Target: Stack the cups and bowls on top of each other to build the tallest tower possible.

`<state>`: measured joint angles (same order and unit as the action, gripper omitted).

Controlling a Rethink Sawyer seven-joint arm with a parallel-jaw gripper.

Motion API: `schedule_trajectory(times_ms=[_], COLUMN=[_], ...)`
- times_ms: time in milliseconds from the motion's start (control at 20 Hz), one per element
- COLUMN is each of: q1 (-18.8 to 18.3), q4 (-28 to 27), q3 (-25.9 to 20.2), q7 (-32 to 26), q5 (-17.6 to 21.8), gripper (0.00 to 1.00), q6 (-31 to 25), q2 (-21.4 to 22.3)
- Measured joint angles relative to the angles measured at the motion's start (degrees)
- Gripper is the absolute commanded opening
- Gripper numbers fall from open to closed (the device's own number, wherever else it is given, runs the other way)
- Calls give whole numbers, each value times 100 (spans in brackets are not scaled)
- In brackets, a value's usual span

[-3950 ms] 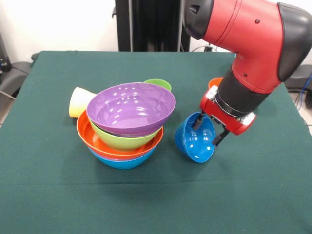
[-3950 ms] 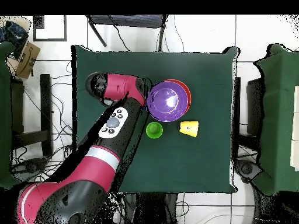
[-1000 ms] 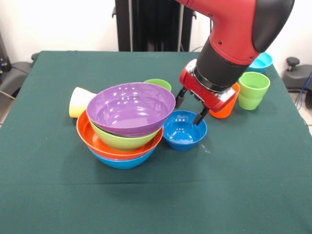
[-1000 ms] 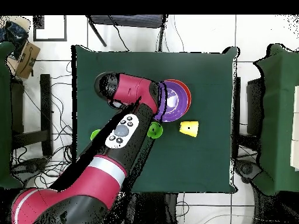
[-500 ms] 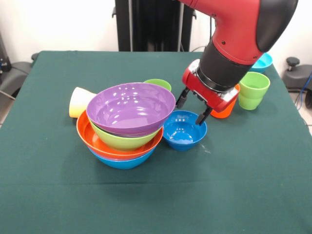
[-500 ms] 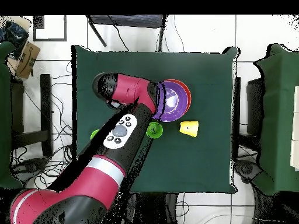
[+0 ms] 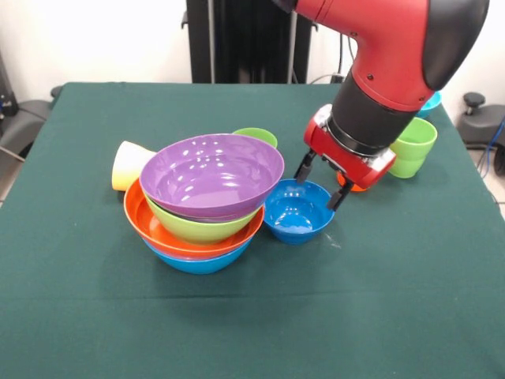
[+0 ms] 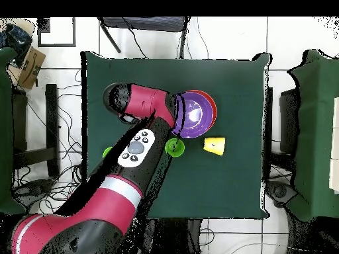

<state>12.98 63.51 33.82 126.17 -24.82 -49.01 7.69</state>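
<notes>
Front view is showing the claw (image 7: 320,184) hanging wide open and holding nothing, just above the far rim of a small dark blue bowl (image 7: 297,212), its two black fingertips (image 7: 303,167) spread apart over that rim's right side. The dark blue bowl is sitting upright on the green surface (image 7: 252,316), just beside the tower (image 7: 203,201), on that tower's right. The tower is standing near the middle of the surface as a nested pile: a blue bowl (image 7: 201,262) at the bottom, an orange bowl (image 7: 154,229) in it, a lime bowl (image 7: 197,229) above that, and a purple bowl (image 7: 211,175) on top, tilting slightly. A yellow cup (image 7: 129,165) is lying on its side behind the tower's left edge, and a green cup (image 7: 256,136) is peeking out behind the purple bowl. To the right, behind the arm, a light green cup (image 7: 413,147) is standing upright, an orange cup (image 7: 348,183) is showing only as a sliver under the claw's mount, and a turquoise bowl (image 7: 429,103) is showing at the far edge. In the overhead view the arm is covering the dark blue bowl, while the purple bowl (image 8: 196,116), yellow cup (image 8: 214,145) and green cup (image 8: 175,147) are staying visible.
</notes>
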Motion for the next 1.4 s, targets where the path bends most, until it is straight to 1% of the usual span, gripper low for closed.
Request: schedule_trajectory(times_ms=[350, 800, 1400], q1=[-15, -56, -159], q4=[0, -17, -72], q3=[-89, -230, -355], q7=[0, 0, 0], q5=[-1, 0, -1], gripper=[100, 100, 100], q6=[267, 420, 468], q2=[-16, -84, -411])
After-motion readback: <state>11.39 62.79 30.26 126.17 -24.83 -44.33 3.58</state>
